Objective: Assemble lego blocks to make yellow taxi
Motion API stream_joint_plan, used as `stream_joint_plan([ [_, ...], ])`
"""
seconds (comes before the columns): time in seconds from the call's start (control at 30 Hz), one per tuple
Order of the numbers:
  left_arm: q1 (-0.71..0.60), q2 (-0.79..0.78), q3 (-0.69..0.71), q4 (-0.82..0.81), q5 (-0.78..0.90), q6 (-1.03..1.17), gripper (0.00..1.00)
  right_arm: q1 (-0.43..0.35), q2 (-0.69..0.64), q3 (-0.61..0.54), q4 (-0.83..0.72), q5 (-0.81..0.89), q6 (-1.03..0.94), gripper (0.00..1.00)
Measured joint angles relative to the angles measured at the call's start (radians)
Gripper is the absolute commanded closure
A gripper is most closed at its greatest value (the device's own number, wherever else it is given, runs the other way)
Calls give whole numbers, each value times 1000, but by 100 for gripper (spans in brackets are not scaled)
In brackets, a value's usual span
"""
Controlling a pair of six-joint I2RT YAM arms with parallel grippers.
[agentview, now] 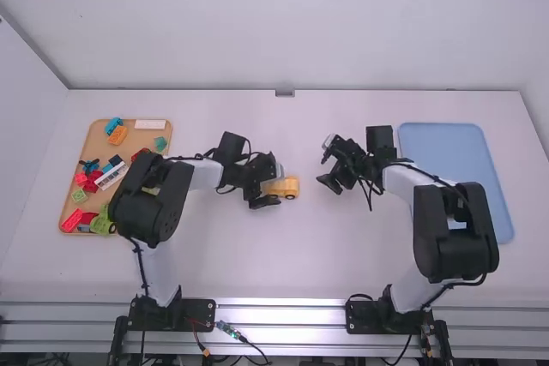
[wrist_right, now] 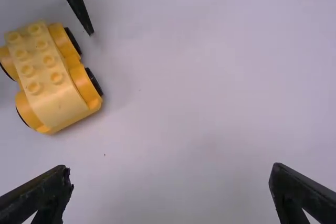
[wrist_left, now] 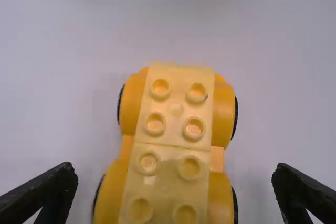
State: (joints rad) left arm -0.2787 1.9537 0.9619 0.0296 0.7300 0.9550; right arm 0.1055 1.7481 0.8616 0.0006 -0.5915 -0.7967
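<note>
Taxi (agentview: 292, 186) edges have room alongside; left pincer (agentview: 273, 185) and right pincer (agentview: 325, 164) gape wide, empty.

From my distant seat I looked down the high view at a smooth white table (agentview: 343, 255), reading its top as a dial with twelve at the far edge. Toward nine o'clock I saw a tan tray (agentview: 141, 143) lying flat, its long sides slanting from one to seven. At three lay a light-blue tray (agentview: 429, 139) with rounded corners, slanting from eleven to five, partly hidden from me. Near the dial's centre, well apart from both trays, a yellow block car (agentview: 292, 187) stood upright, pale studded pieces on top.
</note>
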Motion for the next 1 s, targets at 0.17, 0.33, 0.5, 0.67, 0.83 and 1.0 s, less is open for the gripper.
stream_joint_plan([
  [0.17, 0, -114, 0, -116, -112, -1, 1, 0, 0, 0, 0, 0, 1, 1],
  [0.33, 0, -199, 0, -161, -296, 1, 1, 0, 0, 0, 1, 0, 0, 1],
  [0.5, 0, -222, 0, -105, -612, -35, 1, 0, 0, 0, 8, 0, 0, 1],
  [0.67, 8, -223, 0, -42, -952, -255, 1, 0, 0, 0, 18, 0, -2, 1],
  [0.83, 92, -223, 53, -229, -991, -325, 1, 0, 0, 0, 19, 0, 0, 1],
  [1.0, 277, -223, 249, -483, -855, -338, 1, 0, 0, 0, 19, 0, 3, 0],
])
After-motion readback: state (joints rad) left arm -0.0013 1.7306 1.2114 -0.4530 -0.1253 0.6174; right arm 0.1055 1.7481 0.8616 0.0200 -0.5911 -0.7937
